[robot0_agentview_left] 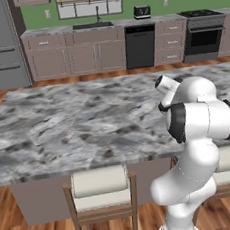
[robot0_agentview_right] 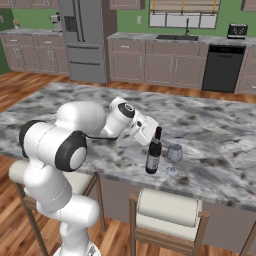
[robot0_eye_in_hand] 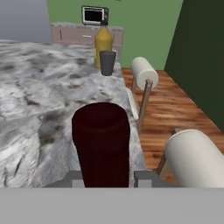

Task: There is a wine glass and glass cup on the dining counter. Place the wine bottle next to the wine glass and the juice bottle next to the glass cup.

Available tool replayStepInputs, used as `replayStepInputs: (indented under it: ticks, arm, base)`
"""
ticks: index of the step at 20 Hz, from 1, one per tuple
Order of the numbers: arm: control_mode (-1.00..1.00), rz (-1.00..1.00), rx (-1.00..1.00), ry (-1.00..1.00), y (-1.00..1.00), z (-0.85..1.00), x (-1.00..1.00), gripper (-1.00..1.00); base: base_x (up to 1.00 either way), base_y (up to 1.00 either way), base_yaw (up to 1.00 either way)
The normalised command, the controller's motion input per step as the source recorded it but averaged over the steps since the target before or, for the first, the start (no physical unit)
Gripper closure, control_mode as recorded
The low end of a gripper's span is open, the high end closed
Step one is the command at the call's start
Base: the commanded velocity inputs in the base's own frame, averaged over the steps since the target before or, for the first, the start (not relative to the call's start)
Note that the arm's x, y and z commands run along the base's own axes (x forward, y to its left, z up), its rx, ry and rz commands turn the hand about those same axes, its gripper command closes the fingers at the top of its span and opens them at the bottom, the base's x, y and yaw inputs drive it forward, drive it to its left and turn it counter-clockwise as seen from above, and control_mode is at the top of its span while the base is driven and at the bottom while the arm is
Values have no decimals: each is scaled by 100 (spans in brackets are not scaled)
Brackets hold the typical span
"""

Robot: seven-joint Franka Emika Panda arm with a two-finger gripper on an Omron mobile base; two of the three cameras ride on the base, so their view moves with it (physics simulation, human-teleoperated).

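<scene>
The wine bottle (robot0_agentview_right: 153, 155), dark with a red neck capsule (robot0_eye_in_hand: 101, 140), stands upright on the dining counter (robot0_agentview_right: 215, 125) near its front edge. The wine glass (robot0_agentview_right: 174, 158) stands just to its right, a small gap apart. My gripper (robot0_agentview_right: 155, 134) reaches in from the left at neck height. In the hand view the capsule sits between both fingertips (robot0_eye_in_hand: 146, 177), which press close on either side. At the counter's far end the yellow-orange juice bottle (robot0_eye_in_hand: 103, 43) stands right behind the grey glass cup (robot0_eye_in_hand: 107, 62).
Cushioned wooden stools (robot0_agentview_right: 167, 207) line the counter's front edge, one directly below the bottle. Beyond the far end are wood floor and a toaster oven (robot0_eye_in_hand: 94, 15) on a small worktop. The marble top (robot0_agentview_left: 62, 122) stretches wide to the left.
</scene>
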Motion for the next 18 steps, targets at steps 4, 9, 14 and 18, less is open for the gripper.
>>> replayStepInputs:
  ticks: [4,9,14,18]
  arm:
    - [-100,0,0,0,17,-29,-15,100]
    - [-100,0,0,0,19,-27,-9,-100]
    - [-100,0,0,0,11,-22,-6,-100]
    - [-100,0,0,0,2,-13,-2,-100]
  base:
    - [0,0,0]
    - [0,0,0]
    - [0,0,0]
    - [0,0,0]
